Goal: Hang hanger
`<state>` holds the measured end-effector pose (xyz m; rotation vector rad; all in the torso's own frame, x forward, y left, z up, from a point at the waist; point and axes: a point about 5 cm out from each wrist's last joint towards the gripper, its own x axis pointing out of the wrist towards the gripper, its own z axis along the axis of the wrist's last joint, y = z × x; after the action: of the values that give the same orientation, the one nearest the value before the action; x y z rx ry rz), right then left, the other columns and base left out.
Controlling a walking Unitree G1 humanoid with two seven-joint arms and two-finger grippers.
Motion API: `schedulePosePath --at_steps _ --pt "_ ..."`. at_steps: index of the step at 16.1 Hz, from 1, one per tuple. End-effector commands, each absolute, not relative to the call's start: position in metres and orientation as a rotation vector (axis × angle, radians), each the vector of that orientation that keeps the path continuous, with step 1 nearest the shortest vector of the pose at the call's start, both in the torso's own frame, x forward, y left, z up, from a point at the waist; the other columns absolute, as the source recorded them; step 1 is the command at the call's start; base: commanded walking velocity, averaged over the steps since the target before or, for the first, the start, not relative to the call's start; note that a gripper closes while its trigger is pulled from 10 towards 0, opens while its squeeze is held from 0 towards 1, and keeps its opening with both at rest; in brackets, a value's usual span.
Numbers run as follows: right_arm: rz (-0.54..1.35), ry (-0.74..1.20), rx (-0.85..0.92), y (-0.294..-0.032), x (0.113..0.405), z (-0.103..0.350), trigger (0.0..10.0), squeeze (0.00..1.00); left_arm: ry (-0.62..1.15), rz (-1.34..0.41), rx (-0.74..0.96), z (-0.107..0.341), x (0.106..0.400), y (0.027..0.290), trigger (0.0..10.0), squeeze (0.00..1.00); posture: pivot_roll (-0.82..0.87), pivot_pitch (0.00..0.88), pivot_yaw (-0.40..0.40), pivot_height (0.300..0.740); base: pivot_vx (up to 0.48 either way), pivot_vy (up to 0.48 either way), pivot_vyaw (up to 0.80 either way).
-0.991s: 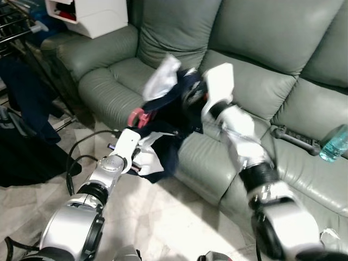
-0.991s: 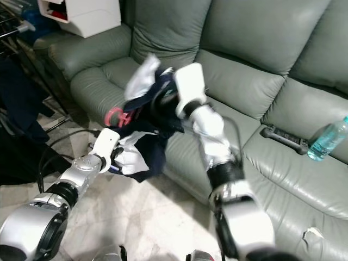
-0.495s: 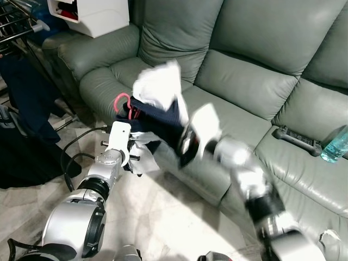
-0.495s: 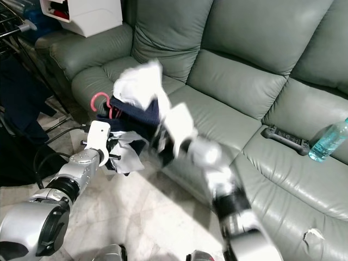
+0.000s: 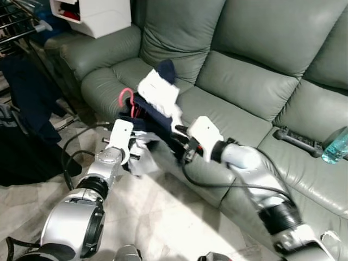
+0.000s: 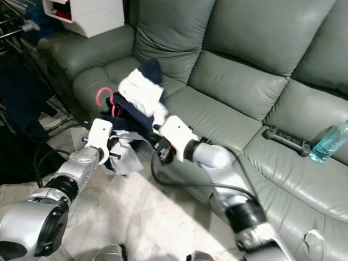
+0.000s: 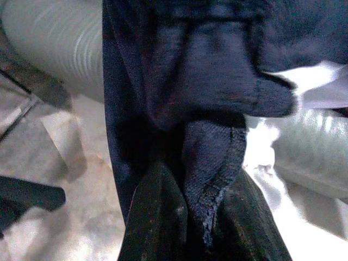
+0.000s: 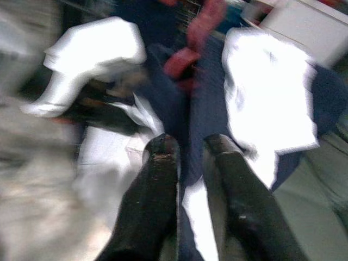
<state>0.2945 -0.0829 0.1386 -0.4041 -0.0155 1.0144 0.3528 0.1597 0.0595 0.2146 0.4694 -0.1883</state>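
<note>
A navy and white garment [image 5: 157, 95] hangs on a red hanger whose hook [image 5: 125, 99] sticks up at its left, in front of the sofa seat. My left gripper [image 7: 198, 215] reaches up from the lower left and is shut on a navy fold of the garment. My right gripper [image 5: 182, 148] comes in from the right at the garment's lower edge. In the blurred right wrist view its fingers [image 8: 163, 155] stand close together with navy cloth running between them, and the red hanger [image 8: 187, 57] lies just beyond. The hanger's shoulders are hidden inside the cloth.
A grey-green leather sofa [image 5: 255, 81] lies behind the garment, with a black remote [image 5: 296, 140] and a clear bottle [image 5: 334, 145] on its right seat. A white box [image 5: 92, 16] sits on the armrest. A drying rack [image 5: 16, 24] with dark clothes [image 5: 27, 103] stands left. A black cable [image 5: 70, 163] hangs in a loop from my left arm.
My right arm swung down from high in the garment to its lower edge. The garment and hanger shifted left. The left gripper kept its hold.
</note>
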Motion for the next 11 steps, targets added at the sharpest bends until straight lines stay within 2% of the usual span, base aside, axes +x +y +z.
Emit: schedulePosePath --at_steps 1,4,5,6,7,8,9,11 --pt "1.112 0.004 -0.363 -0.075 0.283 0.139 10.0 1.0 0.41 -0.191 0.235 0.072 0.36 0.162 0.0 0.0 -0.11 0.018 0.019 0.74 0.0 0.0 0.0" --pt "1.184 0.014 -0.291 -0.072 0.273 0.141 10.0 1.0 0.393 -0.197 0.256 0.074 0.36 0.163 0.0 0.0 -0.1 0.018 0.021 0.74 0.0 0.0 0.0" --pt "1.158 -0.025 -0.316 -0.076 0.276 0.147 10.0 1.0 0.374 -0.22 0.299 0.077 0.362 0.162 0.0 0.0 -0.1 0.018 0.021 0.74 0.0 0.0 0.0" --pt "1.055 -0.09 -0.402 -0.086 0.289 0.157 10.0 1.0 0.358 -0.265 0.34 0.079 0.362 0.162 0.0 0.0 -0.1 0.018 0.023 0.74 0.0 0.0 0.0" --pt "0.931 -0.138 -0.496 -0.104 0.305 0.169 10.0 1.0 0.32 -0.36 0.428 0.081 0.36 0.159 0.0 0.0 -0.1 0.018 0.023 0.74 0.0 0.0 0.0" --pt "0.899 -0.123 -0.515 -0.118 0.31 0.172 10.0 1.0 0.309 -0.402 0.461 0.081 0.359 0.159 0.0 0.0 -0.11 0.018 0.028 0.74 0.0 0.0 0.0" --pt "0.872 -0.066 -0.574 -0.147 0.315 0.172 10.0 1.0 0.311 -0.469 0.476 0.079 0.355 0.161 0.0 0.0 -0.11 0.022 0.028 0.74 0.0 0.0 0.0" --pt "0.873 0.01 -0.667 -0.177 0.316 0.169 10.0 1.0 0.283 -0.569 0.554 0.078 0.348 0.163 0.0 0.0 -0.1 0.026 0.028 0.74 0.0 0.0 0.0"
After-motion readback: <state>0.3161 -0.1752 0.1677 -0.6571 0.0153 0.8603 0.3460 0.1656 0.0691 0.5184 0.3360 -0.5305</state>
